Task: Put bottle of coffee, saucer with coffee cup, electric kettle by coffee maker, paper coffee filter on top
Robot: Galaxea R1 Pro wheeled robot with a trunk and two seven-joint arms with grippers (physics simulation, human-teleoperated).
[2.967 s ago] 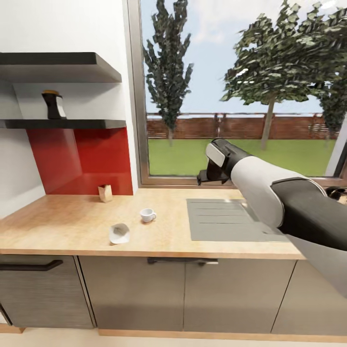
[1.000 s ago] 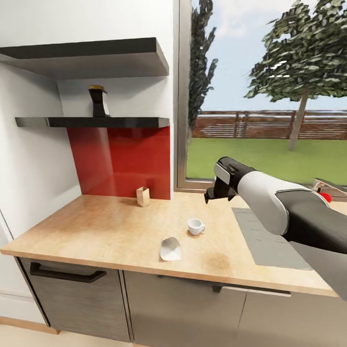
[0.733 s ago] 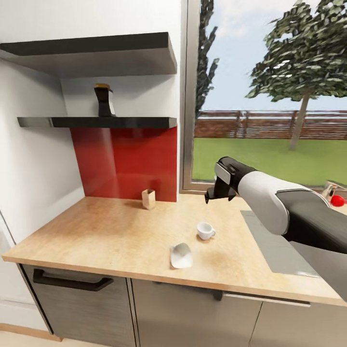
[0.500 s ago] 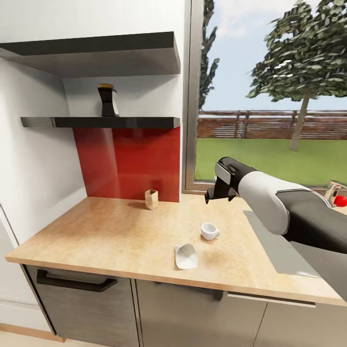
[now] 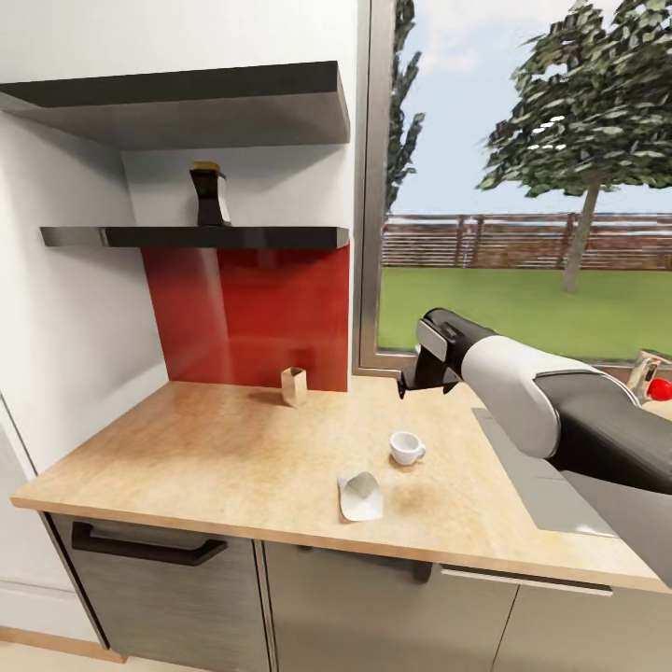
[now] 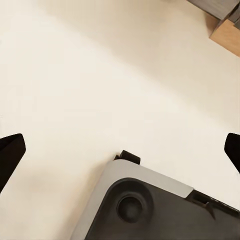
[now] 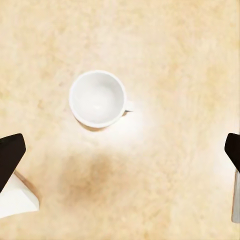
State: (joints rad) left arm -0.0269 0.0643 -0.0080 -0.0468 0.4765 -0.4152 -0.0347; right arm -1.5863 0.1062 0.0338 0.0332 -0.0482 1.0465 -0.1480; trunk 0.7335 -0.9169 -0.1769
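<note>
Right tool [image 7: 120, 155], fingers spread wide, hangs above upright coffee cup [image 7: 98, 98], whose handle points toward sink side.

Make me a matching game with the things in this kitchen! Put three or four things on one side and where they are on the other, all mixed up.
Things:
1. coffee bottle
2. cup
3. paper filter
4. small brown box

Places:
A. on the counter near its front edge
B. on the wall shelf
C. on the counter, against the red wall panel
D. on the counter, below the right gripper

Pairs: 1-B, 2-D, 3-A, 4-C
</note>
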